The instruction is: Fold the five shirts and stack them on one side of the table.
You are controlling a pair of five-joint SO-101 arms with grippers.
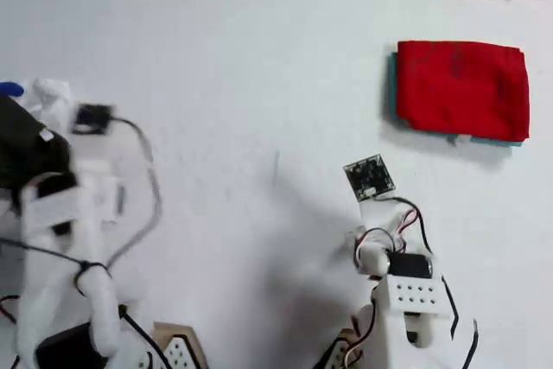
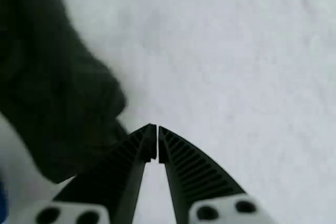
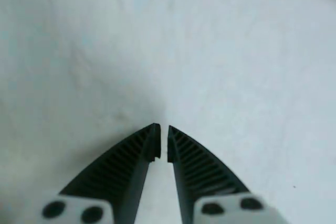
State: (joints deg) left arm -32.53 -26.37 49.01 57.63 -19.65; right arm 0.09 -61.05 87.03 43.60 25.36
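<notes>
Both pairs of jaws are closed to a sliver and grip nothing. The left gripper [image 2: 157,142] sits just beside a crumpled black shirt [image 2: 47,93], at nine o'clock on the white table [image 1: 242,66], probably placed to take it next. The right gripper [image 3: 163,142] hangs over bare tabletop. At two o'clock, a folded red shirt [image 1: 462,88] lies on a blue shirt [image 1: 392,92], beginning the stack.
</notes>
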